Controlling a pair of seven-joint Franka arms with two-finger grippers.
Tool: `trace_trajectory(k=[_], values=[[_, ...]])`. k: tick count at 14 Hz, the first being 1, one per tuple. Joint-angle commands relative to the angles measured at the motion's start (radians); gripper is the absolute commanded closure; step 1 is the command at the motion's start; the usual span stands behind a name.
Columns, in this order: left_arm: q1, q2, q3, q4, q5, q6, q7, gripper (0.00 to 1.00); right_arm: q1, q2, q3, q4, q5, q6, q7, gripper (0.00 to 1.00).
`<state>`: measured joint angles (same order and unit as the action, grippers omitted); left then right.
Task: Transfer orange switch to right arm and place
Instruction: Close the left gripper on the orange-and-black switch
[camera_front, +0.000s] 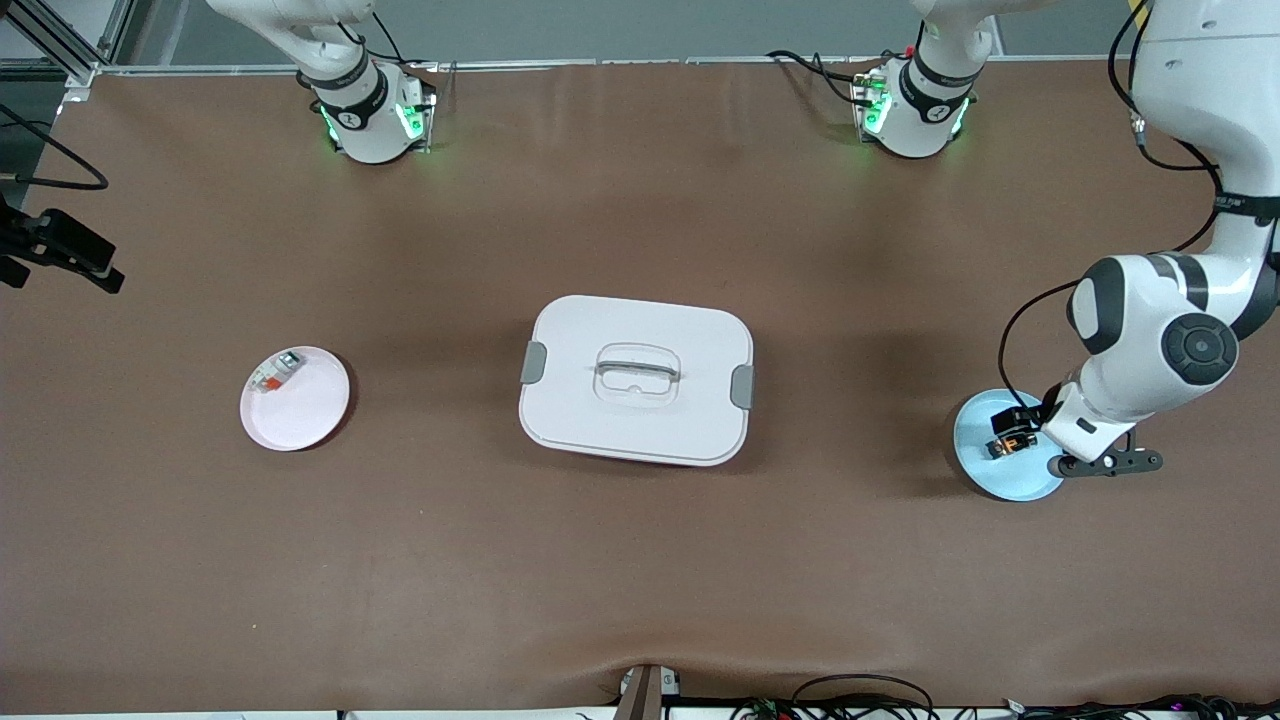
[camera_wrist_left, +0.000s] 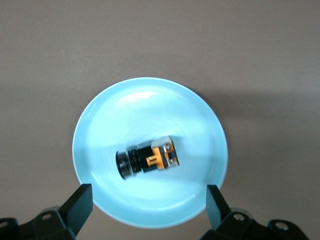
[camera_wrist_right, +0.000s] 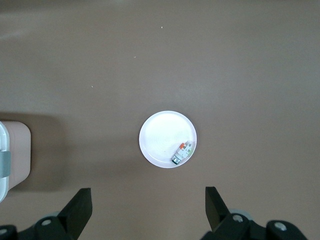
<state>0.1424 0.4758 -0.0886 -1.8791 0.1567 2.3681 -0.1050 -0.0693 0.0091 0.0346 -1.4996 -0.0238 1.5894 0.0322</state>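
Although the task calls for a handover and a placing, none of it looks done yet in the front view: the orange switch (camera_front: 1012, 443) lies loose on the blue plate (camera_front: 978, 462) at the frame's lower right, untouched. The left gripper (camera_front: 1040, 432) hangs low over that plate, its arm bent down steeply from the upper right corner. The right arm shows only near its base at the top of the frame and at its gripper, at the far left edge. A white lidded box (camera_front: 636, 379) sits mid-frame, and a pink plate (camera_front: 310, 415) with a white-and-grey part (camera_front: 275, 373) lies at centre left.

In the left wrist view, the switch (camera_wrist_left: 148, 159) lies on its side at the blue plate's (camera_wrist_left: 145, 105) middle. The fingers (camera_wrist_left: 80, 205) stand wide apart, holding nothing, straddling the plate's edge at the frame's bottom.

In the right wrist view, the right gripper (camera_wrist_right: 148, 202) waits high over bare counter (camera_wrist_right: 225, 60), its fingers (camera_wrist_right: 215, 202) spread wide and empty, with the pink plate (camera_wrist_right: 160, 132) small at mid-frame. Grasp, handover and placing all remain.
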Motion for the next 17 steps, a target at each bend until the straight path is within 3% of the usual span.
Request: trace_trajectory(k=[1,17], values=[[0.017,0.041,-0.003,0.012,0.049,0.040,-0.021,0.00,0.003,0.012,0.002,0.027,-0.015,-0.014,0.000,0.00],[0.009,0.135,0.006,0.041,0.056,0.099,-0.177,0.00,0.000,0.012,0.002,0.029,-0.008,-0.012,0.000,0.00]])
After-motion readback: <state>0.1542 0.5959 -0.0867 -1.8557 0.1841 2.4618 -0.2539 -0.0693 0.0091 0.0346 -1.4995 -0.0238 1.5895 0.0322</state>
